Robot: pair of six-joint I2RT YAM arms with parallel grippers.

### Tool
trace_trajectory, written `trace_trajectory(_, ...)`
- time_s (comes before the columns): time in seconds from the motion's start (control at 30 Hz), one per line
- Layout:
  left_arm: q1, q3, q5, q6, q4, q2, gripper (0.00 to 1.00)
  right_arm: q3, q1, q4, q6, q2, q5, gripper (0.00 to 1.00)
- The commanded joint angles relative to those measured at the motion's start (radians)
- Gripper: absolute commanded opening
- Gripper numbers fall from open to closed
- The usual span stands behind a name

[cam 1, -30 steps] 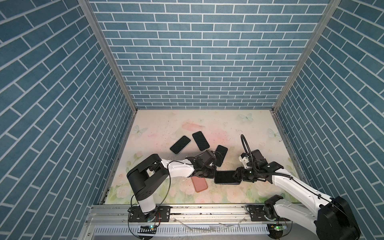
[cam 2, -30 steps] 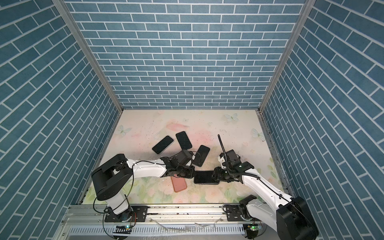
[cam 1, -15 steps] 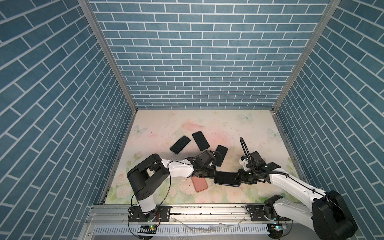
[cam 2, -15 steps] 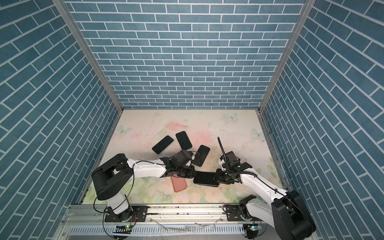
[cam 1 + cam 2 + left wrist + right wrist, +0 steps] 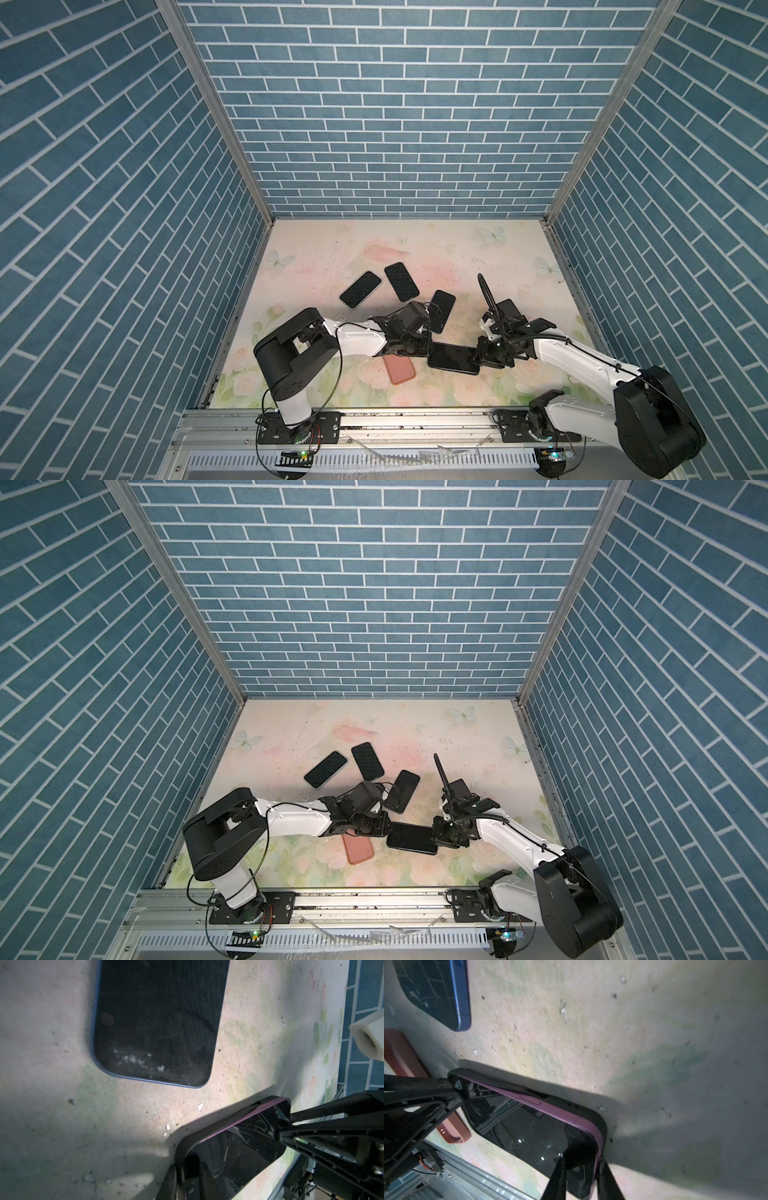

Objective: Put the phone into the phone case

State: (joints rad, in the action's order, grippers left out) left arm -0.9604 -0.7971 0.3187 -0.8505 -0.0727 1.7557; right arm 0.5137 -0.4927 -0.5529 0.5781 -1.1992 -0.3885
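Pinching one end of the phone (image 5: 453,356), the left gripper (image 5: 424,353) faces the right gripper (image 5: 480,358), which pinches the other end. The phone sits low over the table (image 5: 415,249) near its front edge, partly seated in a black case (image 5: 512,1082), purple rim showing along one side. A pink case (image 5: 399,370) lies flat just beside the left gripper.

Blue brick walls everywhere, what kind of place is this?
Probably a robot test booth: brick-print walls box in a small flowery table, two arms are bolted to a metal rail, and phones lie scattered.
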Motion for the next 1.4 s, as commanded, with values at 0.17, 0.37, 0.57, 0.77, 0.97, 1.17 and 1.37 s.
trace_trajectory(0.17, -0.036, 0.145, -0.027, -0.027, 0.176, 0.099, 0.39, 0.010, -0.049, 0.123, 0.017, 0.094, -0.018, 0.61)
trace_trajectory(0.37, -0.020, 0.156, -0.064, -0.019, 0.196, 0.005, 0.52, 0.043, -0.042, 0.041, 0.029, 0.101, 0.042, 0.69)
trace_trajectory(0.57, -0.009, 0.159, -0.057, -0.017, 0.189, -0.032, 0.53, 0.051, -0.036, 0.010, 0.025, 0.066, 0.095, 0.73)
trace_trajectory(0.77, -0.006, 0.158, 0.009, -0.022, 0.136, -0.008, 0.53, 0.036, -0.035, 0.045, 0.020, 0.030, 0.077, 0.75)
trace_trajectory(0.97, -0.007, 0.157, 0.070, -0.036, 0.092, 0.026, 0.54, -0.009, -0.028, 0.120, 0.039, 0.024, 0.020, 0.76)
trace_trajectory(1.17, -0.006, 0.169, 0.121, -0.064, 0.032, 0.067, 0.54, -0.069, -0.011, 0.203, 0.067, 0.022, -0.062, 0.76)
trace_trajectory(1.37, -0.007, 0.183, 0.132, -0.088, -0.006, 0.087, 0.54, -0.127, 0.017, 0.298, 0.095, 0.012, -0.158, 0.76)
